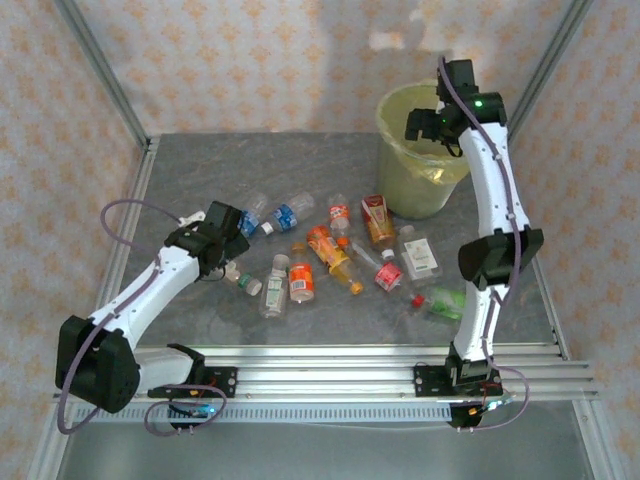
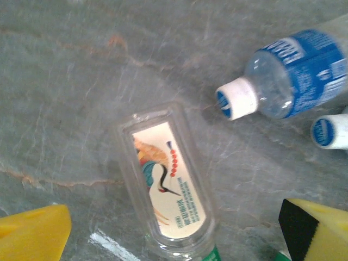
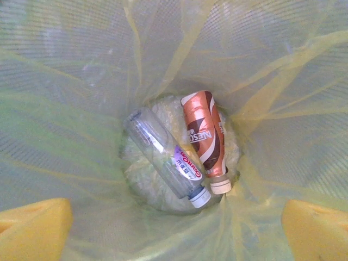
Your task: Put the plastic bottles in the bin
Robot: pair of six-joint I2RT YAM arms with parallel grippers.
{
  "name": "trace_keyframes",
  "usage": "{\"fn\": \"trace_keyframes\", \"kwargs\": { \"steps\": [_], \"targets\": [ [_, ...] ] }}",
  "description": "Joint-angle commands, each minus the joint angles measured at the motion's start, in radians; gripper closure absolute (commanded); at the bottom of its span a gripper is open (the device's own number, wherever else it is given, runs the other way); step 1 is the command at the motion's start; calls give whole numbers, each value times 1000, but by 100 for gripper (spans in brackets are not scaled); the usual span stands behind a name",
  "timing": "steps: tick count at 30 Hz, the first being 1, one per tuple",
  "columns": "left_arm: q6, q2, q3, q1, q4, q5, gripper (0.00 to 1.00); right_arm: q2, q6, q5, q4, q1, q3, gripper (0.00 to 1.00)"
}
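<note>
**Yellow-green bin holds two bottles; the rest lie on the counter**

Pale yellow-green, the bin (image 1: 420, 190) stands at the far right of the grey marbled counter (image 1: 200, 170). The right end effector (image 1: 425, 122) hangs over its mouth. In the right wrist view its yellow fingers (image 3: 35, 228) are spread wide with nothing between them. On the bottom of the translucent liner (image 3: 81, 81) lie a copper-brown bottle (image 3: 204, 138) and a clear bottle (image 3: 163, 157) with a purple label. They rest side by side and touch, both white caps towards the camera.

The other plastic bottles (image 1: 330, 255) lie scattered on the counter between the two arms, all on their sides.

The left end effector (image 1: 225, 240) is low at the left edge of that scatter, released and gaping. In its wrist view a flat clear bottle (image 2: 166, 179) with a crane on its label lies between the two yellow fingers (image 2: 32, 234), apparently touching neither. Just beyond it lies a blue-labelled bottle (image 2: 288, 73) with a white cap, and a second white cap (image 2: 330, 131) sits at the picture's right edge.
</note>
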Motion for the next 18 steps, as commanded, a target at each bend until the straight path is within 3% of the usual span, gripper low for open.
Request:
{"fn": "trace_keyframes", "kwargs": {
  "steps": [1, 6, 18],
  "targets": [
    [-79, 12, -55, 31, 37, 76, 0, -93, 6, 3, 49, -2, -64, 1],
    [-102, 39, -103, 63, 118, 153, 0, -197, 18, 7, 109, 13, -166, 1],
    [-67, 146, -101, 82, 193, 165, 0, -337, 24, 23, 209, 80, -330, 1]
  ]
}}
